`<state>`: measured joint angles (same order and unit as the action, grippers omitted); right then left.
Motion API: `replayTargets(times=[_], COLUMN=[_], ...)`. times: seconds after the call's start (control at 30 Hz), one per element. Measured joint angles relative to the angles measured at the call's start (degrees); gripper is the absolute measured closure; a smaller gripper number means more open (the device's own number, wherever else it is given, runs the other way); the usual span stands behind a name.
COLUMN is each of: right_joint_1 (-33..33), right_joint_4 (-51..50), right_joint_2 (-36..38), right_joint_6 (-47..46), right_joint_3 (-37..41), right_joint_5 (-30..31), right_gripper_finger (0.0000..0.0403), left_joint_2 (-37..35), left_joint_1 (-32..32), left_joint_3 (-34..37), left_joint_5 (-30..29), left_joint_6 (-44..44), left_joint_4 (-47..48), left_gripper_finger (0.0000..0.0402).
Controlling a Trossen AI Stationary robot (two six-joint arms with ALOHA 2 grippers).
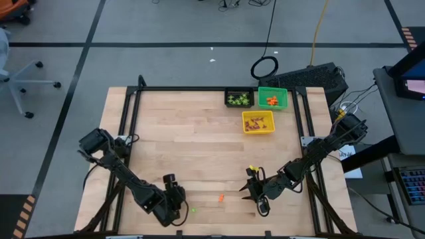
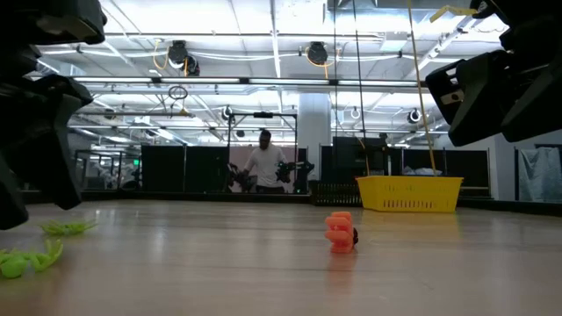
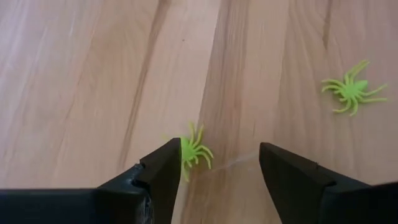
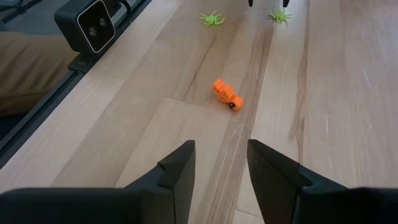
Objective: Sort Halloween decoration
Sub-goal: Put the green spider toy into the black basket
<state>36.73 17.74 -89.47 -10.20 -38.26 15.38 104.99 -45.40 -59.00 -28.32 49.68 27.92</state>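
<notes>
Bare wood surrounds orange trinket [image 1: 220, 198], between both arms.

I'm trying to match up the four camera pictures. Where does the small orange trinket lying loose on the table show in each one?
High view: orange trinket near the front edge, between the two grippers.
Low view: at centre, left of the yellow bin.
Left wrist view: not in it; only green spiders.
Right wrist view: ahead of the open fingers.
Shared landmark: the green spiders.
</notes>
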Motion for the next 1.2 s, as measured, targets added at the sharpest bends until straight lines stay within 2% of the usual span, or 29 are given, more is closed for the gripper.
replayTargets(times=[0.53, 0.67, 1.03, 1.2], right_joint_1=[0.00, 0.00, 0.00, 0.00], right_joint_4=[0.00, 0.00, 0.00, 0.00], right_joint_2=[-0.02, -0.02, -0.02, -0.02], right_joint_6=[-0.02, -0.01, -0.19, -0.15], right_joint_3=[0.00, -0.02, -0.02, -0.02], right_joint_5=[0.00, 0.00, 0.02, 0.01], right_gripper_finger=[0.0271, 0.0271, 0.0271, 0.0271], left_joint_2=[0.90, 0.90, 0.92, 0.92], left_joint_1=[-0.38, -0.38, 1.73, 2.41], left_joint_3=[1.36, 1.36, 1.38, 1.37], left_joint_5=[-0.26, 0.14, 1.93, 2.21], left_joint_6=[2.13, 2.13, -0.57, -1.12], left_joint_4=[-0.06, -0.13, -0.04, 0.02], left_gripper_finger=[0.0188, 0.0227, 0.0388, 0.0395])
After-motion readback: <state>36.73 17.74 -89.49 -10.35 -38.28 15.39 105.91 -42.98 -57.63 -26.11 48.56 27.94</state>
